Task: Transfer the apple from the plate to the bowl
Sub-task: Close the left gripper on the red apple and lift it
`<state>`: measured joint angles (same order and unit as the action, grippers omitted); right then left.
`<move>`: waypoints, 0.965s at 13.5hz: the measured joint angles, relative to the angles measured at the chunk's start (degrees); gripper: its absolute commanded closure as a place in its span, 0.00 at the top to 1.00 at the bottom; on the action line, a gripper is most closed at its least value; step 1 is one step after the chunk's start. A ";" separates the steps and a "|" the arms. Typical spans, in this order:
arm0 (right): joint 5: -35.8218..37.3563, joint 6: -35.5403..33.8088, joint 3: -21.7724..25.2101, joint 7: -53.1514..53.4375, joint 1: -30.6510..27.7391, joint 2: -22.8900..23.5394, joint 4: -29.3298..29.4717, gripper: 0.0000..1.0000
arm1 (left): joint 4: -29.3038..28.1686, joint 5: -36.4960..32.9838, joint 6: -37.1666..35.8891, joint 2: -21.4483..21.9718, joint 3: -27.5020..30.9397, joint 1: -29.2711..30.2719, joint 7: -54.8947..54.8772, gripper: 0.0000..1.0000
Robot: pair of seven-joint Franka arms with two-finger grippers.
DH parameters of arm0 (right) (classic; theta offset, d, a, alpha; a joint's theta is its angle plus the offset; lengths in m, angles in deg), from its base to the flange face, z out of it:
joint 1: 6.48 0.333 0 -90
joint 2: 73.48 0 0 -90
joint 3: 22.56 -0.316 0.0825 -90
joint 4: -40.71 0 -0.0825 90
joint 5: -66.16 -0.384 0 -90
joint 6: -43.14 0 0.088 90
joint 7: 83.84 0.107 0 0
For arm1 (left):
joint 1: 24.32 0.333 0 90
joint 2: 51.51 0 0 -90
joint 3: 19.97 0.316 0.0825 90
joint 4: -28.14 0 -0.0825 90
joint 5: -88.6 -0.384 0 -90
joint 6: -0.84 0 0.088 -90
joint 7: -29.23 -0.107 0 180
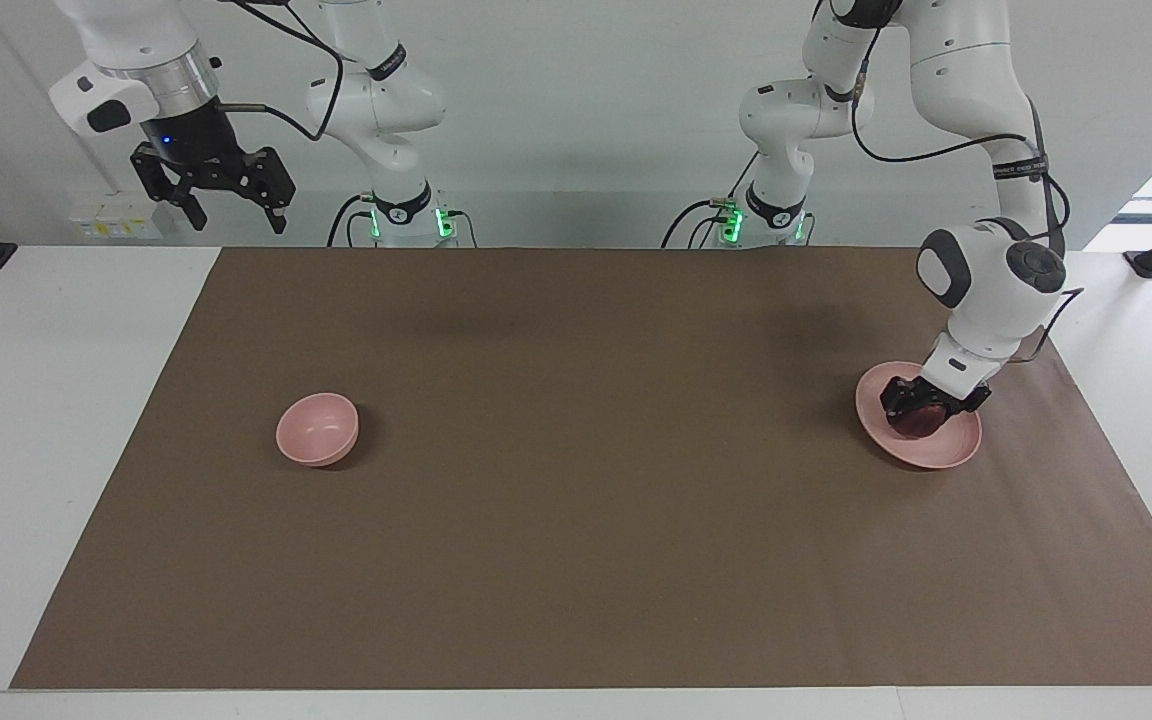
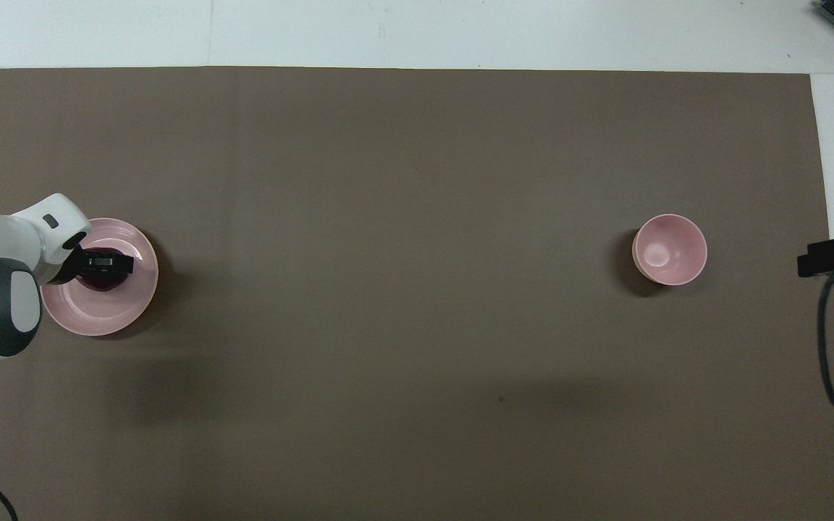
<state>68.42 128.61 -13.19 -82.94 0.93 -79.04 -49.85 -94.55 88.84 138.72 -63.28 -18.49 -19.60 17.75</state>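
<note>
Brown paper mat (image 1: 576,460) covers most of the table from where I'm sitting, and everything that matters is on it. The apple (image 1: 919,422) is dark red and sits on the pink plate (image 1: 941,450) at the left arm's end of the table. My left gripper (image 1: 921,408) is right down on it, fingers either side of the fruit and still closing around it. Fair warning though: the black fingers against that dark skin make it hard to see the actual contact, so I'm not calling it a grip on the apple yet and wouldn't swear to how close the fingers are. From the overhead camera the gripper (image 2: 102,262) covers most of the apple (image 2: 102,281), only a dark sliver poking out under it, with the plate (image 2: 109,311) showing all around. As far as I can tell the apple is resting on the plate, not up in the air.

The pink bowl (image 1: 317,428) is well apart from all that, toward the right arm's end, standing upright with nothing in it (image 2: 670,249).

The right gripper (image 1: 228,208) waits up high over the white table edge at its own end, fingers spread wide, holding nothing.
</note>
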 measured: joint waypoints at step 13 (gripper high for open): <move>-2.76 1.33 0.42 0.00 -0.26 -0.08 -2.47 1.00 | 16.22 2.62 -22.99 -0.07 -0.30 -0.18 0.15 0.00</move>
<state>65.66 129.94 -12.76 -82.94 0.67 -79.12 -52.31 -78.33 91.46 115.73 -63.35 -18.80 -19.78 17.91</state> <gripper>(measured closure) 0.000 0.207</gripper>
